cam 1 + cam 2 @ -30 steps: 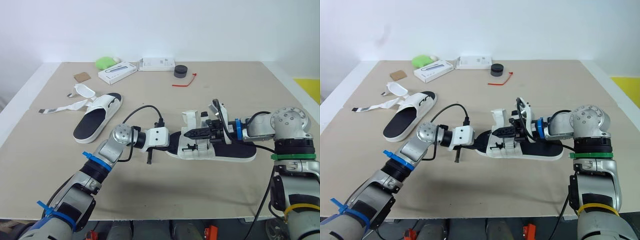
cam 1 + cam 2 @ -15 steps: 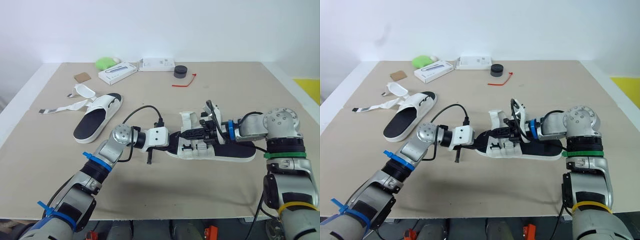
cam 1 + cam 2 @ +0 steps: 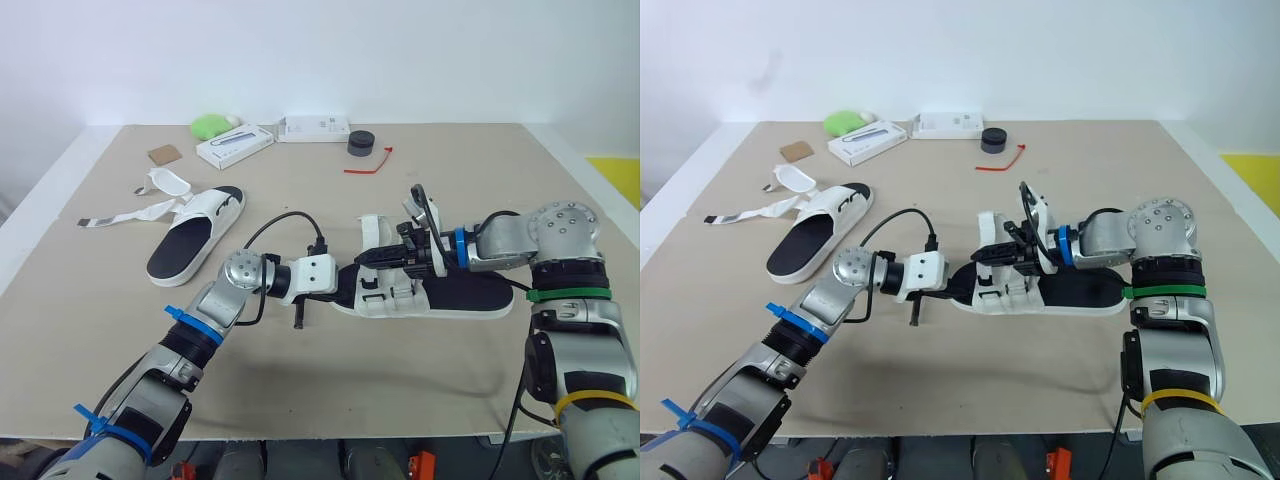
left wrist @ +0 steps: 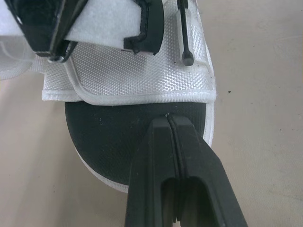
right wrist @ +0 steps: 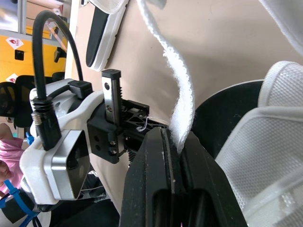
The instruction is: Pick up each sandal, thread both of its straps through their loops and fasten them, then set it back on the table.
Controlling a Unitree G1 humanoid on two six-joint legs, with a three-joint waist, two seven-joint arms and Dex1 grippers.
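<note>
Strap-threading looks like the step in hand. The near sandal (image 3: 470,297) is laid flat just right of the worktop's centre, toe toward 9 o'clock. Its toe end seems to be pinned by the left tool (image 4: 168,120). That tool's fingers are pressed together with nothing seen between them, over the black insole (image 4: 109,142) right at the edge of the white upper (image 4: 132,80). A white strap (image 5: 175,85) is pinched in the closed right tool (image 5: 163,135), reaching in from 3 o'clock.

To get this done well, the toe should probably be held down so the shoe isn't dragged. The strap end is best lined up flat with its loop and fed straight, not twisted. The fabric looks floppy, so a slow pull is likely needed. Which loop is being aimed at can't be made out.

A plain white wall (image 3: 320,50) is seen behind the matte beige worktop (image 3: 480,170). The second sandal (image 3: 190,245) is parked at 10 o'clock, straps undone and splayed. Clutter is lined up at 12 o'clock: a long white box (image 3: 234,146), a flatter white box (image 3: 315,128), a green lump (image 3: 212,124), a black puck (image 3: 360,143) and a red tie (image 3: 368,163).
</note>
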